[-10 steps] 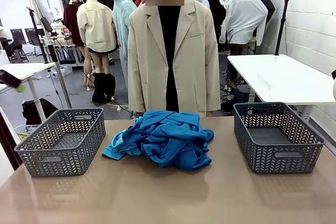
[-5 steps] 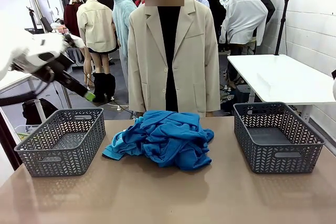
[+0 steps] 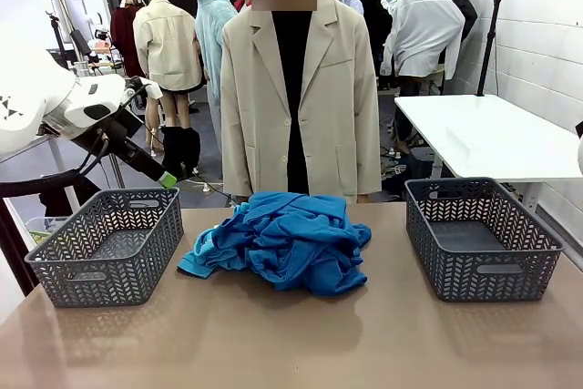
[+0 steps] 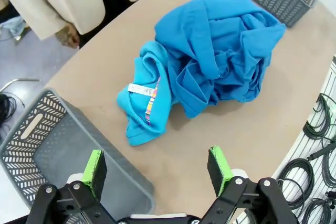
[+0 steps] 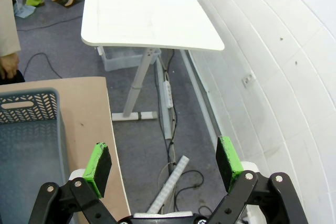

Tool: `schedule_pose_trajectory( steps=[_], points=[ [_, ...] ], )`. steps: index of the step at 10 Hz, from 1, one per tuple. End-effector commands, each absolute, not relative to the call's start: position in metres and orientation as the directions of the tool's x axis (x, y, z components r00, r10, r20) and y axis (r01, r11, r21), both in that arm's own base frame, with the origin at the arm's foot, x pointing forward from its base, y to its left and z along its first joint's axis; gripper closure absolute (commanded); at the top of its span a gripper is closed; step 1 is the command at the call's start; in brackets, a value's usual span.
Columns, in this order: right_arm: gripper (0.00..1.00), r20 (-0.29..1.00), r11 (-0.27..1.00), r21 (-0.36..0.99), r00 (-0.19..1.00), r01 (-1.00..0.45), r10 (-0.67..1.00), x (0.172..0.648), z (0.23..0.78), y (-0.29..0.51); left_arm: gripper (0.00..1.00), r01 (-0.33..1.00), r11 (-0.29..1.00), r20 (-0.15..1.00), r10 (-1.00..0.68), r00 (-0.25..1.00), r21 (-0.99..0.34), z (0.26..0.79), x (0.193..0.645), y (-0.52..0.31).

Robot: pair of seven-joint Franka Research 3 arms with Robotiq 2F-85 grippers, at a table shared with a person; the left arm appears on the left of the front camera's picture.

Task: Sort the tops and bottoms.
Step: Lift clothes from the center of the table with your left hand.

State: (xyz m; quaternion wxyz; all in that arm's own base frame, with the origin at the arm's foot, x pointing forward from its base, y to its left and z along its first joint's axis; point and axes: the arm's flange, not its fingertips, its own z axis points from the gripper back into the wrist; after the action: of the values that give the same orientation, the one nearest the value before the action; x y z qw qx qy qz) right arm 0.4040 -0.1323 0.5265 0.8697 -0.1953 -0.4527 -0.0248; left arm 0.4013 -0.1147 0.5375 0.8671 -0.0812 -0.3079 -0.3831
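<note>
Right side: white-painted brick wall point(image 3: 533, 15), one socket point(image 5: 245, 80) on it. White desk point(image 3: 492, 138) just beside the wall, thin black pole point(image 3: 493, 43) at its far end. Grey floor point(image 5: 58, 61), loose black cable point(image 5: 172, 119) running past the desk leg. More coiled cables point(image 4: 317, 129) on the floor off the tan worktop's point(image 3: 291, 343) edge. Light is even, shadows soft
</note>
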Motion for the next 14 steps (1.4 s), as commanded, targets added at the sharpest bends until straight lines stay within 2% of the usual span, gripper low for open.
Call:
schedule_pose_trajectory(
  steps=[1,5,9,11,14],
  points=[
    [0.00,0.790,0.921,-0.326,0.597,0.215,0.140,0.403,0.527,-0.134,0.00,0.773,0.634,0.614,-0.617,0.492,0.017,0.523,0.409,-0.116],
    [0.00,0.790,0.921,-0.326,0.597,0.215,0.140,0.403,0.527,-0.134,0.00,0.906,0.416,0.633,-0.682,0.365,-0.074,0.488,0.479,-0.181],
    [0.00,0.790,0.921,-0.326,0.597,0.215,0.140,0.403,0.527,-0.134,0.00,0.937,0.347,0.586,-0.752,0.303,-0.040,0.452,0.554,-0.231],
    [0.00,0.790,0.921,-0.326,0.597,0.215,0.140,0.403,0.527,-0.134,0.00,0.946,0.323,0.535,-0.795,0.286,-0.025,0.437,0.573,-0.244],
    [0.00,0.790,0.921,-0.326,0.597,0.215,0.140,0.403,0.527,-0.134,0.00,0.952,0.304,0.535,-0.798,0.278,-0.041,0.427,0.593,-0.250]
  ],
)
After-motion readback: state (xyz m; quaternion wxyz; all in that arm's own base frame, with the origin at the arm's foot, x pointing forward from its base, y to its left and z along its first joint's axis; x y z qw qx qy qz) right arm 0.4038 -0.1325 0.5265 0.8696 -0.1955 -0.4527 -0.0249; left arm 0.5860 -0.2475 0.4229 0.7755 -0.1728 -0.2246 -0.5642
